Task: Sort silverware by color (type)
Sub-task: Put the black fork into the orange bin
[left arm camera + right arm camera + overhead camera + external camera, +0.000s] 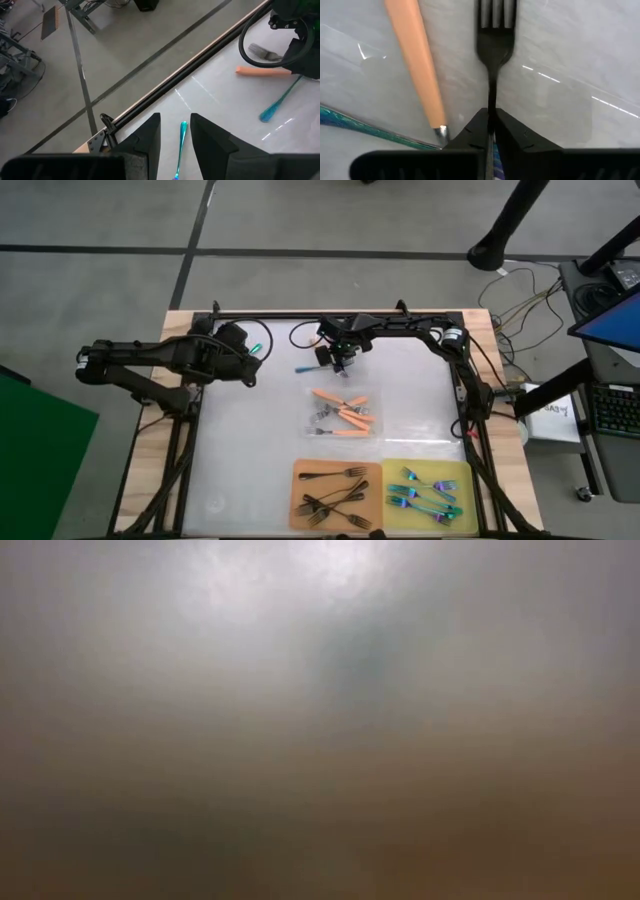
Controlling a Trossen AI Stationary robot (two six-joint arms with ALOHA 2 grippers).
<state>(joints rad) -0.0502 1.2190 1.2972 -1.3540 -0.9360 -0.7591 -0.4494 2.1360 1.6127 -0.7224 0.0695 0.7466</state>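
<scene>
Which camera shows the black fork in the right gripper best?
Right wrist view: the black fork fills it, its stem pinched in the right gripper. The high view hides it under that arm; the left wrist view shows its tines at the upper right, the low view none of it.

Grey floor [100,220] with dark seams beyond my wooden-edged table [150,470], black stand base [492,252] on it, cables [530,290] to my right, keyboard [612,412], green panel [40,470] left.
</scene>
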